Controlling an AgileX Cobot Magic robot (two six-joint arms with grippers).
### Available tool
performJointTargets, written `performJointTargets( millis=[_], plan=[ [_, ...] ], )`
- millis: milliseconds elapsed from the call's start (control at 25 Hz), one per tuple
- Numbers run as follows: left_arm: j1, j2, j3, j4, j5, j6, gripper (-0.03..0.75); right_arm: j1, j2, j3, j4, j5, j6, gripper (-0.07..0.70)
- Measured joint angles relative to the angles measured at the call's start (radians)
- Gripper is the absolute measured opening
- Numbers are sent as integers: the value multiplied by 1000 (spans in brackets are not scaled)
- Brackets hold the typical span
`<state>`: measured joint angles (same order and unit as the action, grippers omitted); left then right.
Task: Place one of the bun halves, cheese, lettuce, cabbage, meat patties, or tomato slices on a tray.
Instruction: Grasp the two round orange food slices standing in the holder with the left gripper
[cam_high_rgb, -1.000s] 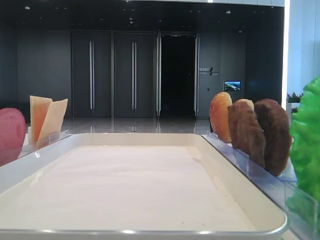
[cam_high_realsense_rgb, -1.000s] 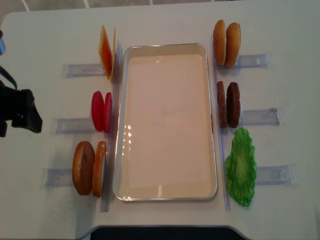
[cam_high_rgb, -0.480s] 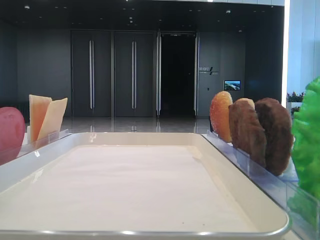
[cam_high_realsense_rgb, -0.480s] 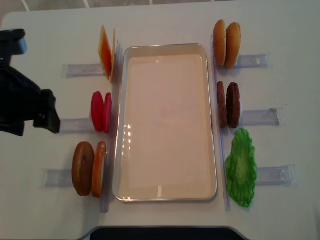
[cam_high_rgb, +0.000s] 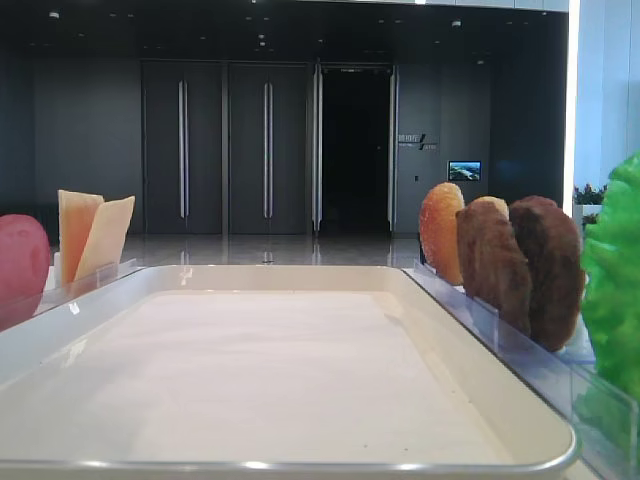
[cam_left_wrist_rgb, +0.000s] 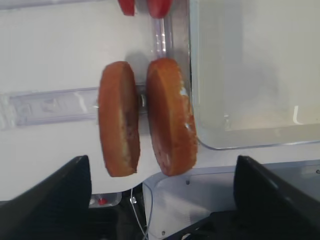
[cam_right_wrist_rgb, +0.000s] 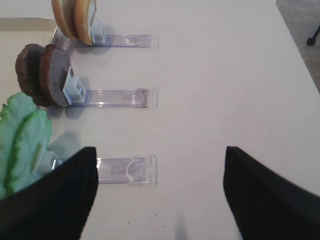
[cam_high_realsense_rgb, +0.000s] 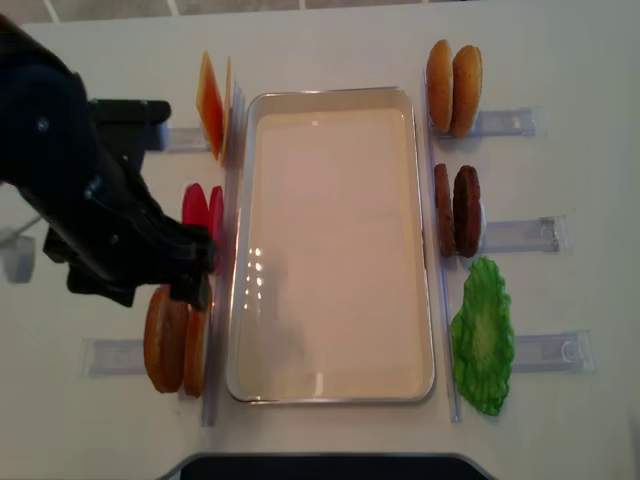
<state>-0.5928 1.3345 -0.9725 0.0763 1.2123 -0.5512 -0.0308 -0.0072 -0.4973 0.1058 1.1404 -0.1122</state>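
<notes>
Left hand (cam_left_wrist_rgb: 160, 200) spread apart above bun halves (cam_left_wrist_rgb: 145, 117) beside tray (cam_left_wrist_rgb: 192, 75) rim; right hand (cam_right_wrist_rgb: 157, 195) apart.

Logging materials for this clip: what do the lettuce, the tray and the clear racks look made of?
The lettuce: probably moulded plastic, uniformly bright green, stiff ruffles.
The tray: cream, semi-gloss, likely plastic or enamelled metal; its rim catches glare.
The clear racks: transparent hard plastic, the table visible through them.

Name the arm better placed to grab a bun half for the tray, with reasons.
Left. The left gripper hangs open directly over the bun halves beside the tray. The right gripper is open but hovers over bare table, off the food.
</notes>
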Motion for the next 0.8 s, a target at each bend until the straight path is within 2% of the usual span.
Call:
performJointTargets(
  millis=[360, 720, 800],
  plan=[
    [-80, 122, -1, 0, -27, -56, 692, 0, 0, 0, 0, 0, 0, 527],
    [-81, 177, -1, 6, -45, -57, 690, 0, 0, 0, 0, 0, 0, 527],
    [-81, 188, -2, 14, -50, -57, 671, 0, 0, 0, 0, 0, 0, 527]
  ],
)
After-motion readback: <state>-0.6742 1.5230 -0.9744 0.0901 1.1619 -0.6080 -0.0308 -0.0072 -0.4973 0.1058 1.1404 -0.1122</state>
